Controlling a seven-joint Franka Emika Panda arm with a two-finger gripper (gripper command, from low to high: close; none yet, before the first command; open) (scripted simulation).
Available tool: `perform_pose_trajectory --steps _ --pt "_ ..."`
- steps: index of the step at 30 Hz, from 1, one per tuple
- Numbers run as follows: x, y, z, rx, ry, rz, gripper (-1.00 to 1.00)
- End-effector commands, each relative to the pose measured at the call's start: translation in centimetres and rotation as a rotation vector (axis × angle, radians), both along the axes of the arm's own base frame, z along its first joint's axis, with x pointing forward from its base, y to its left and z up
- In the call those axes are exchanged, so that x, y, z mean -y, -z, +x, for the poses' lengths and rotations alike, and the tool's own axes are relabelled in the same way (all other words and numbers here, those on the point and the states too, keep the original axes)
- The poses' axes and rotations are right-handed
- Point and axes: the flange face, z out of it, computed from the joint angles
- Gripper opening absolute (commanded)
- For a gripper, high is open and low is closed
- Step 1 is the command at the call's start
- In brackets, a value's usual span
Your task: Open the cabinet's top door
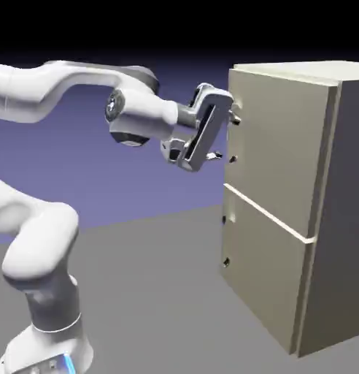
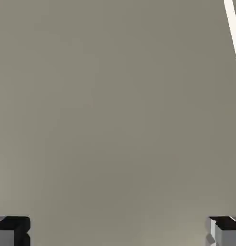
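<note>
The gripper [image 1: 225, 136] is wide open near the top door [image 1: 273, 139] of the beige cabinet [image 1: 336, 219], which is shut flat.

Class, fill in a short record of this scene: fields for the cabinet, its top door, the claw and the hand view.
cabinet: beige-grey, two stacked front doors, darker side
top door: shut, flush with the front
lower door: shut
claw: open, holding nothing, close to the top door's left edge; contact unclear
hand view: plain beige panel, pale seam at upper right
</note>
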Motion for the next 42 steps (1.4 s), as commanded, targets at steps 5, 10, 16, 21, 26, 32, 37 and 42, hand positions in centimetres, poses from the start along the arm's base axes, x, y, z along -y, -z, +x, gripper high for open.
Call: perform_pose_trajectory --steps 5,10,16,21,26,32,37,42 --pt "-1.4 0.3 -0.4 0.062 0.07 0.226 0.0" --pt "-3.0 0.9 -0.6 0.123 0.127 0.453 0.0" --pt "-5.1 2.1 -0.5 0.192 0.18 0.724 0.0" --pt "-6.9 3.4 -0.2 0.246 0.213 0.95 0.0" --pt "-8.8 5.1 0.4 0.295 0.238 1.175 0.0" --pt "-8.7 5.2 4.5 0.298 0.239 1.189 0.0" --pt "-8.2 5.2 4.5 0.28 0.212 1.194 -1.0" --pt "-6.6 5.2 1.3 0.215 0.118 1.206 -1.0"
